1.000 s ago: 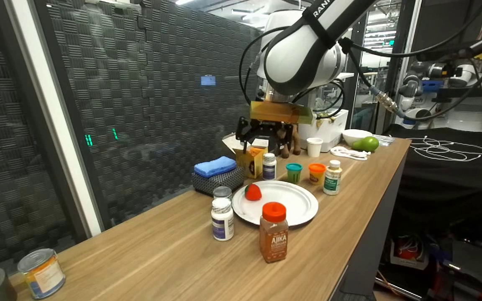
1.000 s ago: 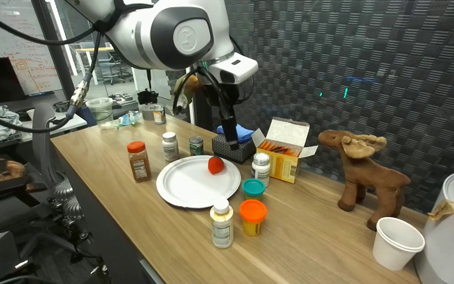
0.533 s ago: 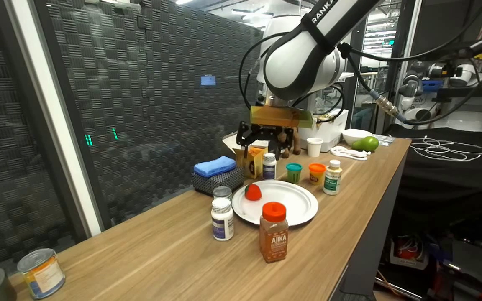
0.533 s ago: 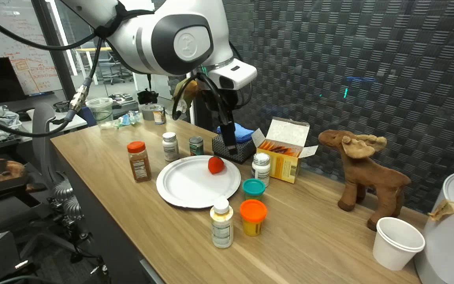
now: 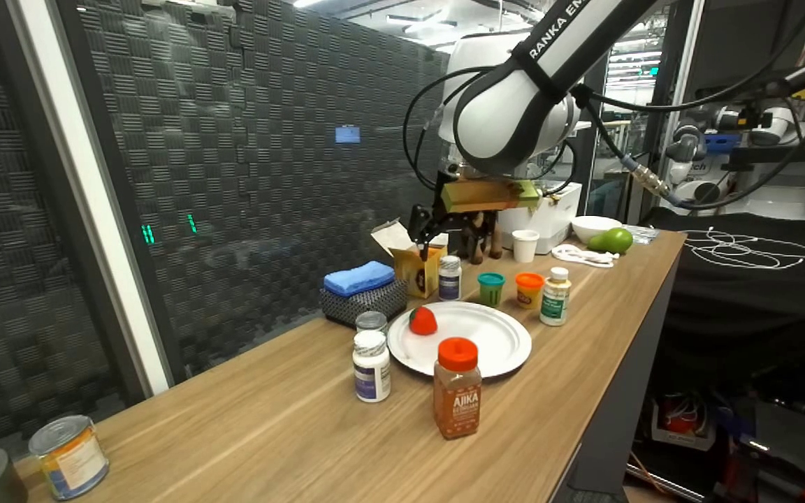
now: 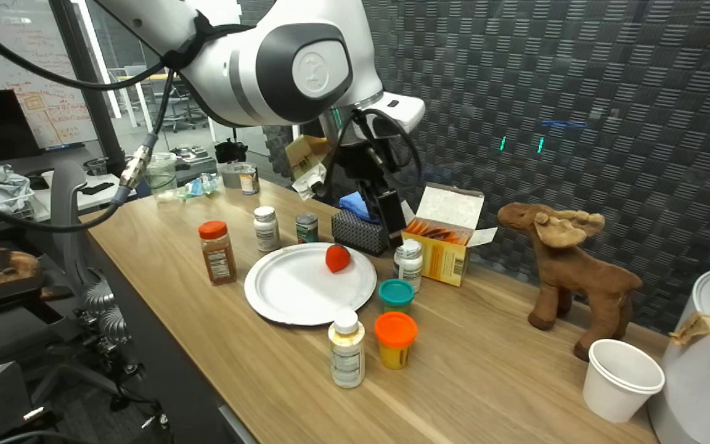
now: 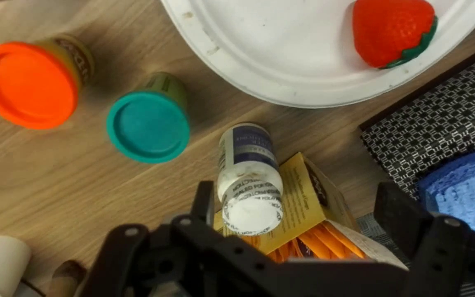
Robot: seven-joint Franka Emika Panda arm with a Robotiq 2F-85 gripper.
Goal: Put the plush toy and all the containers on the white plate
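Lengthwise, dark panelling (image 6: 626, 160) flanks the wooden tabletop (image 6: 466, 351).

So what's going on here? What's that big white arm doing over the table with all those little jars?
A robot arm is meant to put the brown plush toy and the containers on the white plate. None of them is there yet; a red strawberry is. The arm's fingers hang open, holding nothing. In the wrist view, a white bottle beside the yellow box shows between them, so it is probably the next pick.
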